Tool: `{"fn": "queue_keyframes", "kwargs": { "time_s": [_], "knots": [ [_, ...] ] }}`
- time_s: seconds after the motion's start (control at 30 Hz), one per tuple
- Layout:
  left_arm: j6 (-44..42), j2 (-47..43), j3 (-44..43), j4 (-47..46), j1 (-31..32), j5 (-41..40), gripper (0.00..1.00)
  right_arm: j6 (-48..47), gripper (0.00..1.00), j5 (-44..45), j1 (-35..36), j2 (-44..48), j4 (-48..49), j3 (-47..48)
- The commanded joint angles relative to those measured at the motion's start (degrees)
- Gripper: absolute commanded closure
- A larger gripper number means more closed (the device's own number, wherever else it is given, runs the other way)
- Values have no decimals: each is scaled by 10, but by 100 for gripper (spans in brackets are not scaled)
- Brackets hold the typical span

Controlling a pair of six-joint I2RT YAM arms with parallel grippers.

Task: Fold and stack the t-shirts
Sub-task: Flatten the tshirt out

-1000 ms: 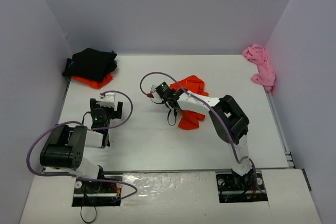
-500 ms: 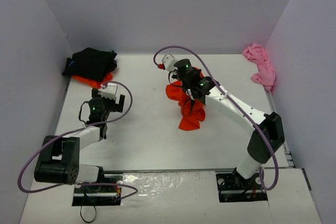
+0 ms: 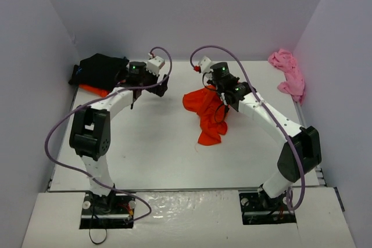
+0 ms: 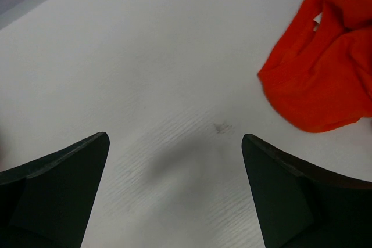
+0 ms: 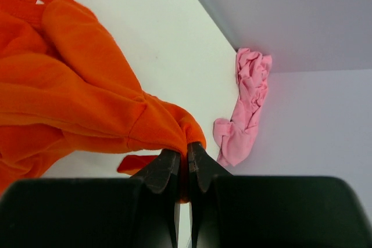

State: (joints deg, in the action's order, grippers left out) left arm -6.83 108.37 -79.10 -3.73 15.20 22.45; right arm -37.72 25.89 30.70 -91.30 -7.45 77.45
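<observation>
Orange-red t-shirt [image 3: 206, 114]: dangling mid-table, trailing toward the near edge; right gripper [image 5: 182, 156] is pinching a fold tight; left gripper [image 4: 174, 140], gaping empty, is hovering just left of it.

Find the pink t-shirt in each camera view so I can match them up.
Top external: pink t-shirt at the far right, toward the back.
Left wrist: not in it.
Right wrist: pink t-shirt right of centre.
Shared landmark: the orange-red t-shirt in the right tool.
</observation>
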Motion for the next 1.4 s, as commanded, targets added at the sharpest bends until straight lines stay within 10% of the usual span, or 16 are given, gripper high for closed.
{"fn": "queue_keyframes", "kwargs": {
  "time_s": [0.0,0.63,1.17,1.3,1.37],
  "knots": [
    [-16,78,-166,179,32,59,3,7,100,-12,-16,49,23,-19],
    [-47,201,-342,306,104,-97,3,11,100,-44,-89,85,51,-74],
    [-48,304,-554,416,108,28,3,18,100,-51,-89,82,52,-86],
    [-46,327,-604,420,109,32,33,17,100,-49,-90,85,54,-94],
    [-49,341,-624,431,110,40,28,17,100,-49,-90,85,56,-97]
  ]
}}
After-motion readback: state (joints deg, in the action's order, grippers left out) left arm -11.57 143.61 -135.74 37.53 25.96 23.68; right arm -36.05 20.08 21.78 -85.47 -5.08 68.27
